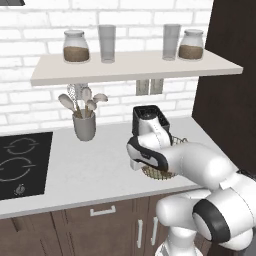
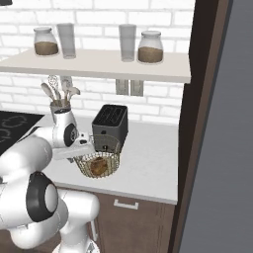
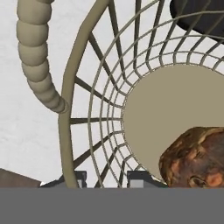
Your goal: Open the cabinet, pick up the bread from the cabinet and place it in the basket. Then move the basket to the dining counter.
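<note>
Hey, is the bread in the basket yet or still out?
In. The bread lies on the pale bottom of the basket, and shows through the mesh in the right base view.

The light is bright, even and soft in all views, without glare. Under the shelf (image 1: 135,65) lies a weak shadow on the brick wall (image 1: 30,100). The rendering is sharp, without blur or edge distortion.

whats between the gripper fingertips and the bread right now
In the hand view, the wire wall of the basket: one fingertip sits outside the rim, the other inside, and past it only bare pale basket floor up to the bread.
</note>
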